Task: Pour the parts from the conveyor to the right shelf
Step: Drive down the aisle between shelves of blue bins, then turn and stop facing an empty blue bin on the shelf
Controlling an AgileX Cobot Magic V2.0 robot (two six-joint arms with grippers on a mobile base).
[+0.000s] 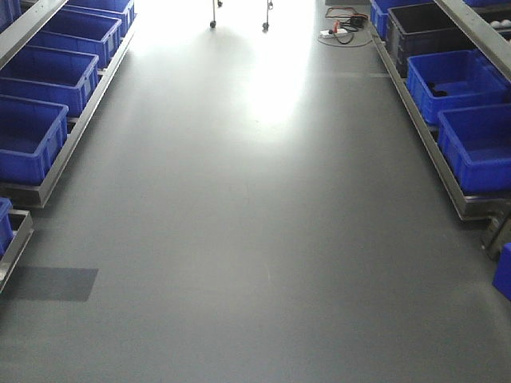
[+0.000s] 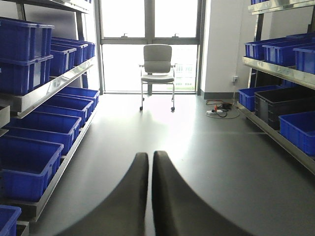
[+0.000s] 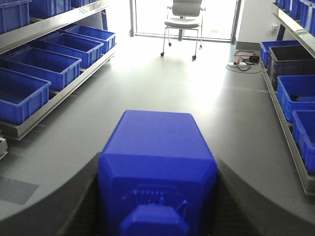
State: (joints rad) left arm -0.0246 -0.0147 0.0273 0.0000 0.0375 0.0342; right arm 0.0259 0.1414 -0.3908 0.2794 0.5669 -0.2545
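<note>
My right gripper [image 3: 157,169] is shut on the bright-blue boxy part [image 3: 156,142], whose small square nub points toward the camera. It holds the part above the grey floor. A blue corner at the right edge of the front view [image 1: 503,271] may be this part. My left gripper [image 2: 150,160] is shut and empty, its dark fingers [image 2: 130,196] pressed together over the floor. The right shelf [image 3: 290,128] with large blue bins [image 3: 295,93] runs along the right side and also shows in the front view [image 1: 431,152]. The conveyor is out of view.
A matching steel rack with blue bins [image 1: 48,76] lines the left side. A black bin [image 1: 419,36] sits on the right shelf. An office chair [image 2: 157,66] stands by the window at the far end, beside a power strip with cables [image 1: 339,32]. Grey aisle floor [image 1: 255,239] lies between.
</note>
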